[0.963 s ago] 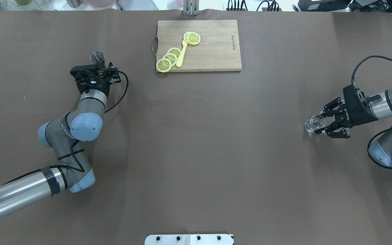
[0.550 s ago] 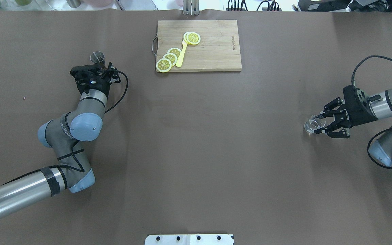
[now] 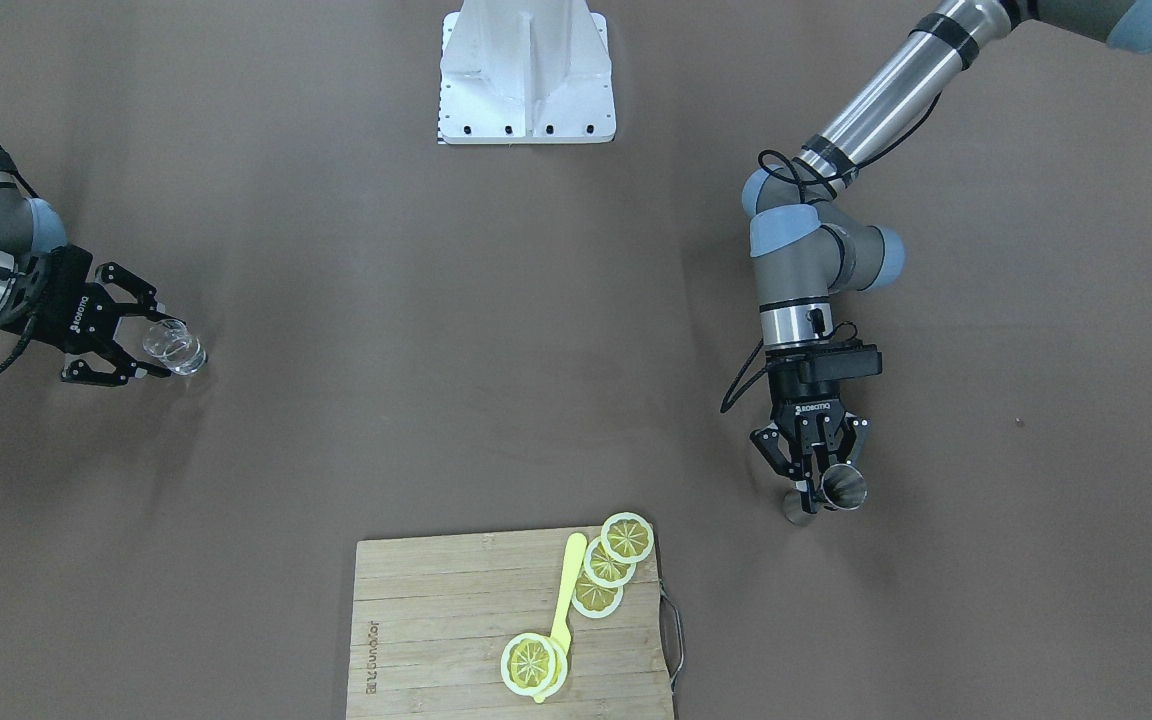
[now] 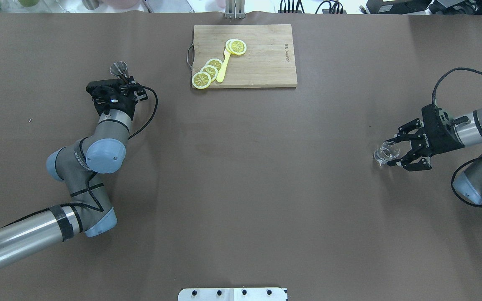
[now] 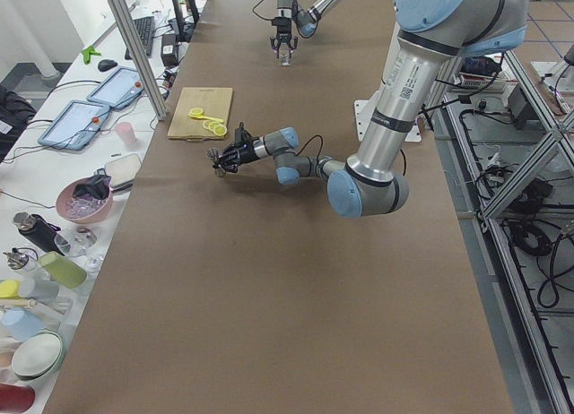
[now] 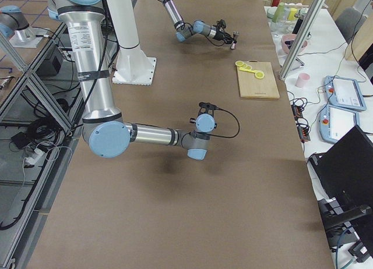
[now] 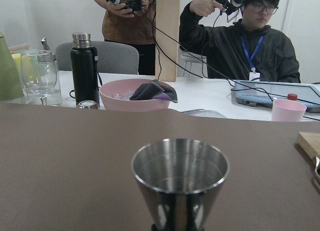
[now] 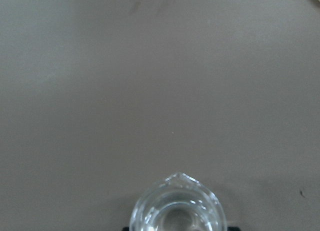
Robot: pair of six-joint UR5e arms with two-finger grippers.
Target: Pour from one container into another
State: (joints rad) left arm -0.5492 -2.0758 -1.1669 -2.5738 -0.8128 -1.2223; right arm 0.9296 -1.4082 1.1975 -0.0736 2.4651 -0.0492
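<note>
A steel measuring cup stands upright on the left of the table, and my left gripper is shut on its narrow waist. Its empty bowl shows at the bottom of the left wrist view. On the right sits a small clear glass pitcher with a spout. My right gripper is open, with one fingertip on each side of the pitcher. I cannot see any liquid in either container.
A wooden cutting board at the far middle carries lemon slices and a yellow spoon. The white robot base is at the near edge. People and a cluttered side table lie beyond the far edge.
My right gripper has opened a little around the glass pitcher. My left gripper and the steel cup have shifted very slightly.
</note>
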